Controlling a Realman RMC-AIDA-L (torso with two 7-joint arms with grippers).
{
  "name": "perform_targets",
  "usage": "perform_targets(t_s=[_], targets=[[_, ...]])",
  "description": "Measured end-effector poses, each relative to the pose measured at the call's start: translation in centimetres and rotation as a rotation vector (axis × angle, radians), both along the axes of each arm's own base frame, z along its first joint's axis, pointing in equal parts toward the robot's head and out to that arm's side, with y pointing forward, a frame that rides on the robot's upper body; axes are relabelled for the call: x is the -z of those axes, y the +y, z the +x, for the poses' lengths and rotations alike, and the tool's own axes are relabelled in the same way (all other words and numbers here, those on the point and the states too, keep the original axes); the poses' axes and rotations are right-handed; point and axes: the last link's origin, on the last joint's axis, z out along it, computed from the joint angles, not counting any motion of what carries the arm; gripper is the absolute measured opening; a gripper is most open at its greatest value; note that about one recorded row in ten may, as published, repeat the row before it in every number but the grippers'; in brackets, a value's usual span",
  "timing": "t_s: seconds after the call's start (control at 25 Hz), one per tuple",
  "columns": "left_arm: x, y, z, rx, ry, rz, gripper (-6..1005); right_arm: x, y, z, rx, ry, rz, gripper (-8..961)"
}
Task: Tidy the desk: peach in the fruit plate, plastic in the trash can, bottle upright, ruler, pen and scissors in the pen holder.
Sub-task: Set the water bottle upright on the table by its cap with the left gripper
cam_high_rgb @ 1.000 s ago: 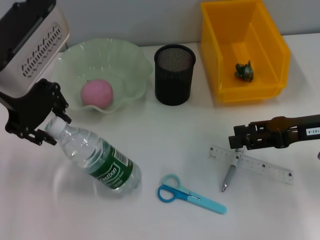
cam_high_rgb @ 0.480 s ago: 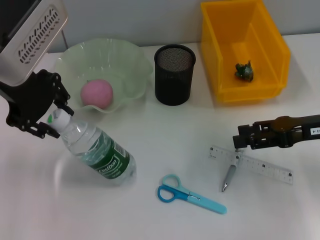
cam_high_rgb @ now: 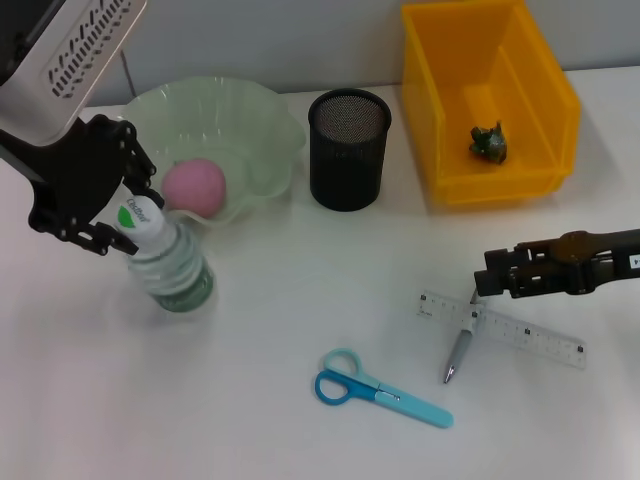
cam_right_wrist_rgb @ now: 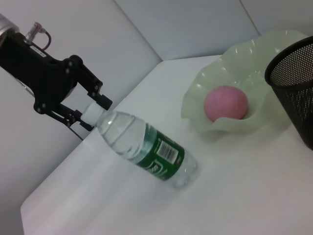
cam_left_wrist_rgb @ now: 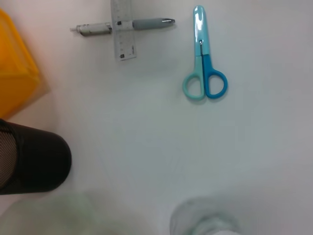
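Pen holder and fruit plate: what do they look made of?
The pen holder looks like black metal mesh, matte: fine perforations show on its wall. The fruit plate looks like pale green translucent glass or plastic, with a glossy, wavy rim; which of the two cannot be told. The peach lies in it.

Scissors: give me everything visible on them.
The scissors look small and plastic, with one finger loop darker blue, the other teal, and a pale blue body. They lie flat and closed on the white desk, loops toward the robot's left, tip toward its right. Nothing else touches them; the pen lies nearby, apart.
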Motion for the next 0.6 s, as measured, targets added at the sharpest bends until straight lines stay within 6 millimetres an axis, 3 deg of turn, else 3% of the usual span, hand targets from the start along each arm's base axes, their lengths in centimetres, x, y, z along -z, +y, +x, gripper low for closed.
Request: perform_targets(t_s=[0.6], targets=[[-0.75,0.66,0.22,-0.056,-0.042,0.025,441,0.29,0.02,-0.07,-0.001,0.000,0.000,745]])
